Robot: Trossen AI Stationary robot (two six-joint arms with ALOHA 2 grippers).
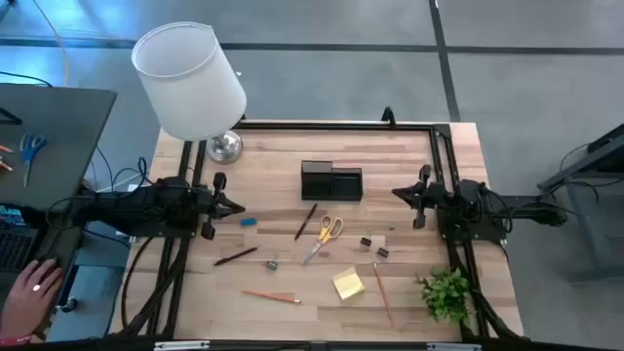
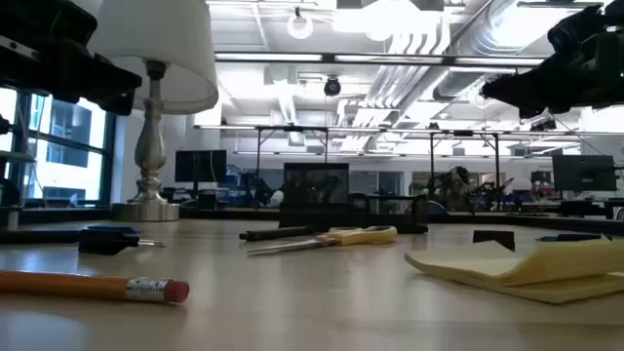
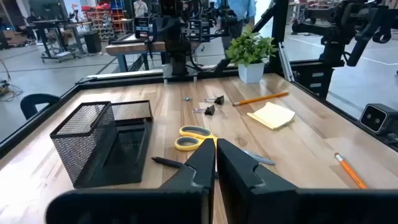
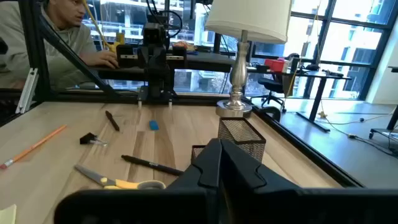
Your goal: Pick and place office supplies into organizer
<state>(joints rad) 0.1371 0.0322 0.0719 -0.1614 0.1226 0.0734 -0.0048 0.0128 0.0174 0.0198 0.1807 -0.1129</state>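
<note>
— What do you have on the table?

— From my station I see a pale wood-plank table (image 1: 283, 166). The organizer (image 1: 331, 181) is a black wire-mesh box, rectangular, standing near the far edge at the middle, with the lamp (image 1: 190, 83) and its white drum shade off to its left.

— And the supplies?

— Scattered in front of it, all apart from the box. Yellow-handled scissors (image 1: 323, 237) lie flat with a dark pen (image 1: 305, 221) just beside them; two black binder clips (image 1: 373, 246) sit to their right. The square yellow sticky pad (image 1: 348, 284) is near the front edge, an orange pencil (image 1: 272, 295) to its left.

— The arms?

— Left gripper (image 1: 234, 207) hangs over the table's left side, its dark wedge-shaped fingers (image 3: 202, 168) pressed together, holding nothing. Right gripper (image 1: 401, 193) is over the right side, fingers likewise closed — empty.
</note>
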